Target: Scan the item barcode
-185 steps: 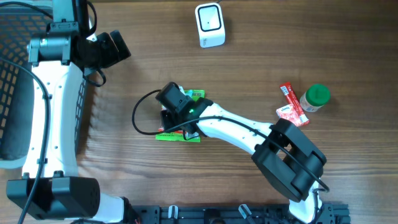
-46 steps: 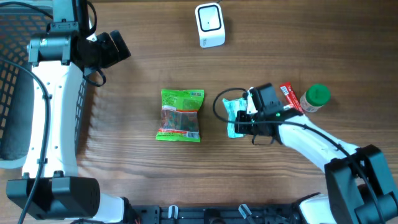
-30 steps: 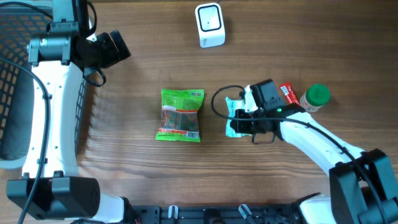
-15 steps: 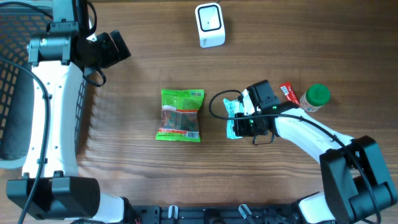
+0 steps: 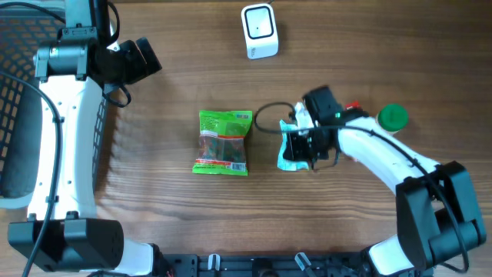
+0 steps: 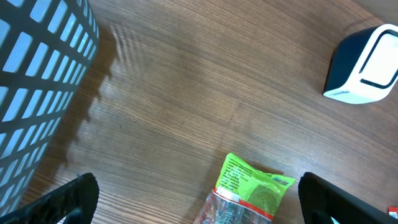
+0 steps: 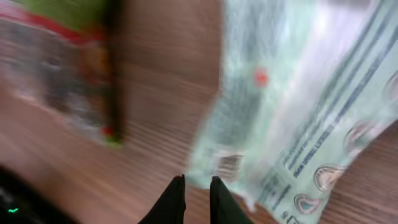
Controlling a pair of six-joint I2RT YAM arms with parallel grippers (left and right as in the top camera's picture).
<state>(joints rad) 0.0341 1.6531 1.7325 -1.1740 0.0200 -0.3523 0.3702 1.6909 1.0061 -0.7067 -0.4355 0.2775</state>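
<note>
On the table are counted 1 scanner by the far edge, 1 basket at the left edge, 1 bottle, 1 green packet and 1 mint packet mid-table. The right gripper is closed to a slit just above the mint packet's edge. The left gripper is spread wide and holds nothing.

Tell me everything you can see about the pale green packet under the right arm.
The pale green packet is a flat, glossy plastic sachet with dark stripes, round emblems and a red dot. It lies on the wooden table, partly under the right hand, whose nearly closed fingertips hover over its edge; they are not pinching it.
</note>
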